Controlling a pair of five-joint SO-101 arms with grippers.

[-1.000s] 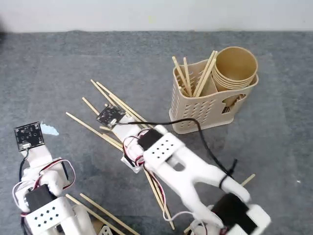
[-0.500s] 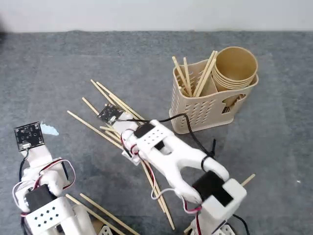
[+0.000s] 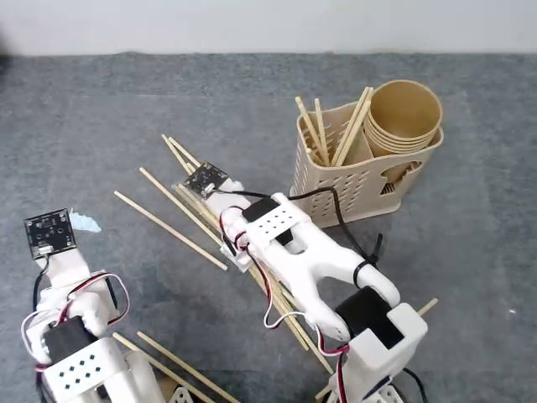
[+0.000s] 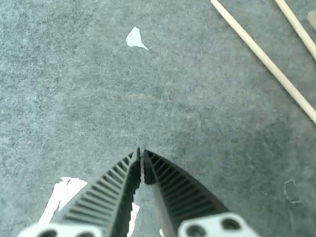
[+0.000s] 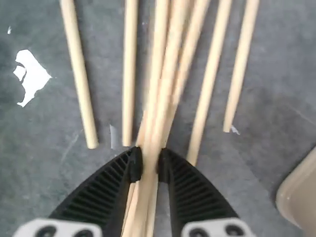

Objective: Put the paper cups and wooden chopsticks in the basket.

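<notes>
The beige basket stands at the back right and holds a stack of paper cups and several chopsticks. More wooden chopsticks lie fanned on the grey mat left of it. My right arm lies over that fan. Its gripper is shut on a small bundle of chopsticks, with loose ones on either side and the basket's corner close by. My left gripper is shut on nothing, low over bare mat at the front left.
Two chopsticks lie at the front beside the left arm, and another near the right arm's base. White paper scraps dot the mat. Two chopsticks pass beyond the left gripper. A wall edges the mat's far side.
My right arm's wrist has come down towards the mat, and the bundle of chopsticks has shifted. The left arm has kept still.
</notes>
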